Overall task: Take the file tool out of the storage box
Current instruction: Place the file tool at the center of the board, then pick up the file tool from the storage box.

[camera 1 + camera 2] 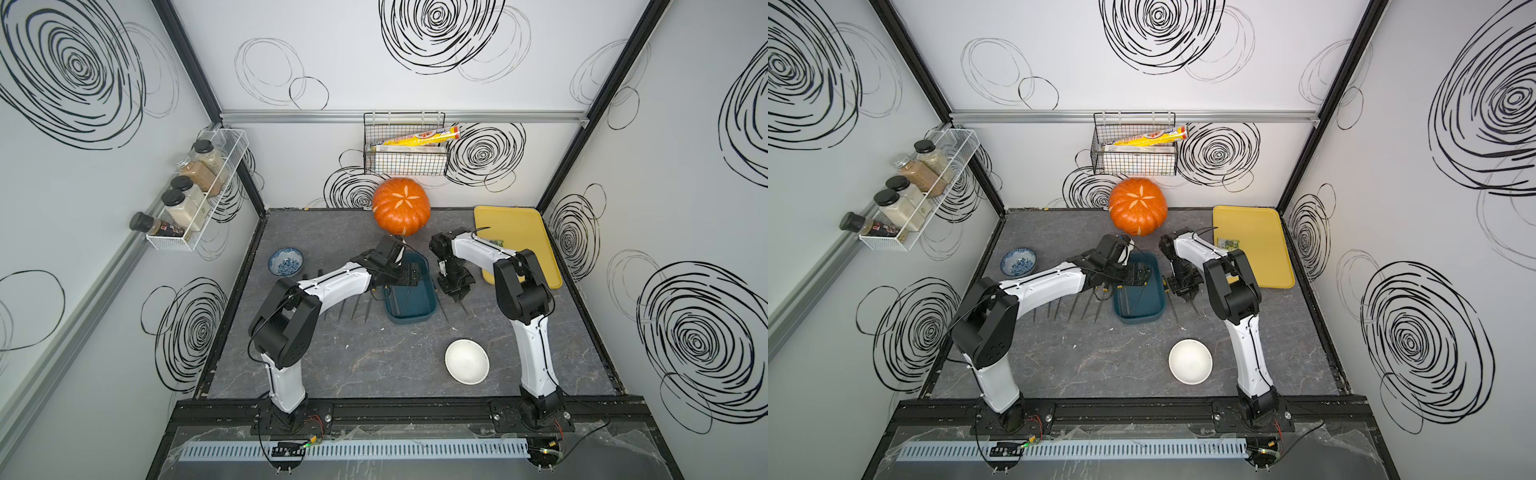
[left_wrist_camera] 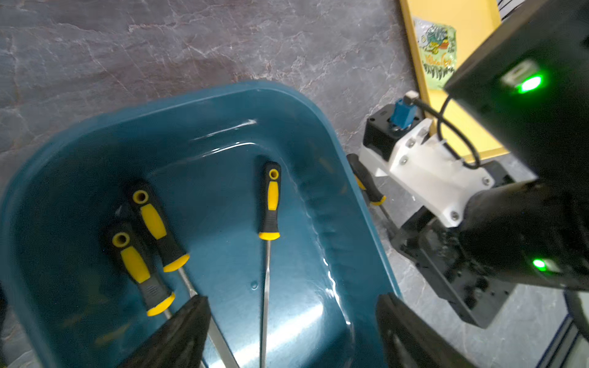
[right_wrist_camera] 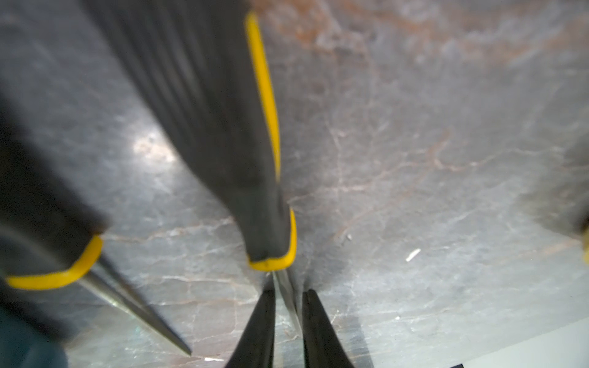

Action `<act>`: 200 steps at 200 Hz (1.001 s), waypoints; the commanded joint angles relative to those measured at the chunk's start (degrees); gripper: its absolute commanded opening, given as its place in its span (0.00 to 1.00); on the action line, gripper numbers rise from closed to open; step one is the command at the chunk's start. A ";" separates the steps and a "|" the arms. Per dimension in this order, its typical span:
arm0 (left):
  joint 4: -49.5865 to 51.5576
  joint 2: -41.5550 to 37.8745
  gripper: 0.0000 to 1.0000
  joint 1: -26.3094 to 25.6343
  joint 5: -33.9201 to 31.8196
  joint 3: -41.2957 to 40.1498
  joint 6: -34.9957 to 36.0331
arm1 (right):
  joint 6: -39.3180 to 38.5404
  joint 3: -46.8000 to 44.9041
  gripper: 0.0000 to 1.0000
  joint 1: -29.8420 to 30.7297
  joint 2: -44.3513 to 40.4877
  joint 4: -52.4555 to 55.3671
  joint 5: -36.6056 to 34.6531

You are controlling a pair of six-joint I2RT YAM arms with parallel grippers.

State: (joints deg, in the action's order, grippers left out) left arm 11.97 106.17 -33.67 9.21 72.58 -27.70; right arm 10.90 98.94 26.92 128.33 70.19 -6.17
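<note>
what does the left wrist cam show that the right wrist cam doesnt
Only the left wrist view: the inside of the storage box with three files in it, the open left gripper over them, and the yellow tray. Only the right wrist view: a close-up file blade between the fingers of the right gripper. Both: the grey tabletop and black-and-yellow file handles.

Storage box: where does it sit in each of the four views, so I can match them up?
Top view: storage box mid-table, in front of the pumpkin.
Top view: same place, slightly further left in the picture.
Left wrist: fills most of the picture, three files inside.
Right wrist: only a teal sliver at one corner.
Shared landmark: grey marbled tabletop.
</note>
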 commanded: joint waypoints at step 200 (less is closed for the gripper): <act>12.08 24.96 0.22 -4.60 -17.88 23.59 4.94 | 3.52 -35.32 0.33 -0.12 -47.62 -32.83 14.21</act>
State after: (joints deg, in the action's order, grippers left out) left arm 20.69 129.01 -37.98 -6.26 95.18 -23.22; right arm 14.98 64.51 26.85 80.05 40.93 5.15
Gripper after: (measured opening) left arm 0.350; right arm 0.325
